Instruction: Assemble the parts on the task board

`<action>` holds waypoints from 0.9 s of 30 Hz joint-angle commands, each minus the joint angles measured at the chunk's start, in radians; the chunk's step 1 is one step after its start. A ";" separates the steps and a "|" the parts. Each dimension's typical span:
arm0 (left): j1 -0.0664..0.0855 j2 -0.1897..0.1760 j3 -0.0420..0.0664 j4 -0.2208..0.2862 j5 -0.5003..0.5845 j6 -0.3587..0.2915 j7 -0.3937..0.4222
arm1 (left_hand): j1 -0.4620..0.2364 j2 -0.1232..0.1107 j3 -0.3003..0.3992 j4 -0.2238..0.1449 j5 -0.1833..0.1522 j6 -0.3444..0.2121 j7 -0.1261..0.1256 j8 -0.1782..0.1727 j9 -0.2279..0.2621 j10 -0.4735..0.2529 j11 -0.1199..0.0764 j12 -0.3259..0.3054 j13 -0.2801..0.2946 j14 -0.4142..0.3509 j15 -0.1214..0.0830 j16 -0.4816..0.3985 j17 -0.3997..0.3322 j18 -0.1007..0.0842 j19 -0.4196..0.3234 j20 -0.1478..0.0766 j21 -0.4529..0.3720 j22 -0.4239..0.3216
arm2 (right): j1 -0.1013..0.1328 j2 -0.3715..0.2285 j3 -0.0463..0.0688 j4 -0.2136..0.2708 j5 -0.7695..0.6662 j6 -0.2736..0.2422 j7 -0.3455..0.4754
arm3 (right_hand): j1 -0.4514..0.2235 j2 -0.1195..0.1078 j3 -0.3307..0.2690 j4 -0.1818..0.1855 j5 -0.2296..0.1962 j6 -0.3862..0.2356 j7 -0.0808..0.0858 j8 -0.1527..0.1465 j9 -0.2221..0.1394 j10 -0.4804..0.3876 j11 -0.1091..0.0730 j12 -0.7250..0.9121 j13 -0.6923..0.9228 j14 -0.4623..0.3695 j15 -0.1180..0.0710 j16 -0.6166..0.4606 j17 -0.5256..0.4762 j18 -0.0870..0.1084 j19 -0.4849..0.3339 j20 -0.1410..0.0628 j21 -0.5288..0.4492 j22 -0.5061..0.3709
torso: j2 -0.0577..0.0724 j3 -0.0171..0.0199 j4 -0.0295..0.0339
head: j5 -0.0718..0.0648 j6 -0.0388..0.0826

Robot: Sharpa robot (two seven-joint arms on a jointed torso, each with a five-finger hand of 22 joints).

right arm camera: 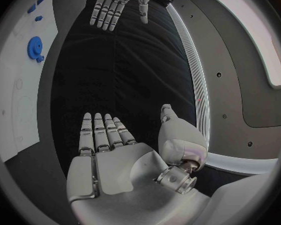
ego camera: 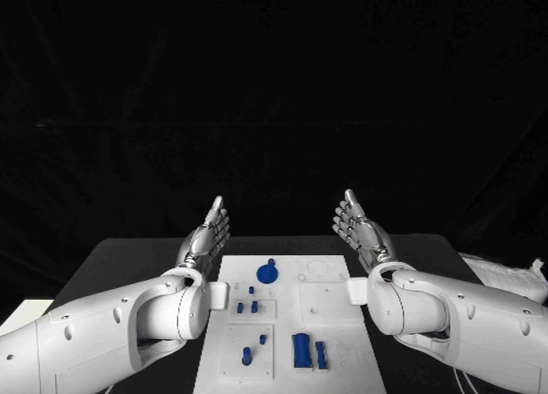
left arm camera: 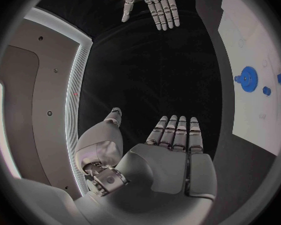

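- White task board lies flat in the middle of the black desk, between the two arms.
- Blue parts sit on the board: a round gear-like part near its far end, two small pegs side by side near the left edge, and further toward the robot a small stud and an oval piece.
- Near the board's close end lie a larger blue block and, just beside it on the right, a slimmer blue bar.
- The left hand is raised beside the board's far left corner, fingers straight and together, thumb apart, holding nothing; its own wrist view shows the flat bare palm.
- The right hand mirrors it at the far right corner, likewise flat, fingers extended, holding nothing; its wrist view shows the same bare palm.
- Both palms face each other across the board, well apart, neither touching the board nor any part.
- In the left wrist view the gear-like part appears on the white board, with small blue pieces beside it.
- A crumpled white cloth or bag lies at the desk's right edge, beyond the right arm.
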 commanded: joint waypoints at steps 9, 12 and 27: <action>0.000 0.000 0.002 0.005 -0.045 -0.076 0.045 | -0.191 0.002 -0.112 0.000 -0.006 -0.147 -0.008 -0.007 -0.002 -0.156 -0.004 -0.006 -0.001 -0.143 -0.002 -0.019 -0.002 -0.031 -0.125 -0.026 -0.006 -0.031 | 0.000 0.000 0.000 0.002 0.027 -0.045 0.038 | -0.196 0.000 -0.008 -0.001 -0.009 -0.138 -0.008 -0.007 -0.002 -0.153 -0.004 -0.007 -0.003 -0.159 -0.002 -0.004 -0.005 -0.036 -0.152 -0.020 -0.008 -0.001 | 0.000 0.0002 0.0000 | 0.000 0.000; 0.000 0.000 0.002 0.005 -0.045 -0.076 0.045 | -0.211 0.002 -0.112 0.000 -0.006 -0.163 -0.008 -0.007 -0.002 -0.172 -0.004 -0.006 -0.001 -0.158 -0.002 -0.019 -0.002 -0.031 -0.137 -0.026 -0.006 -0.031 | 0.000 0.000 0.000 0.002 0.027 -0.045 0.038 | -0.216 0.000 -0.008 -0.001 -0.009 -0.152 -0.008 -0.007 -0.002 -0.169 -0.004 -0.007 -0.003 -0.176 -0.002 -0.004 -0.005 -0.036 -0.167 -0.020 -0.008 -0.001 | 0.000 0.0002 0.0000 | 0.000 0.000; 0.000 0.000 0.002 0.005 -0.045 -0.076 0.045 | -0.368 0.002 -0.112 0.000 -0.006 -0.282 -0.008 -0.007 -0.002 -0.299 -0.004 -0.006 -0.001 -0.275 -0.002 -0.019 -0.002 -0.031 -0.239 -0.026 -0.006 -0.031 | 0.000 0.000 0.000 0.002 0.027 -0.045 0.038 | -0.377 0.000 -0.008 -0.001 -0.009 -0.265 -0.008 -0.007 -0.002 -0.294 -0.004 -0.007 -0.003 -0.306 -0.002 -0.004 -0.005 -0.036 -0.291 -0.020 -0.008 -0.001 | 0.000 0.0002 0.0000 | 0.000 0.000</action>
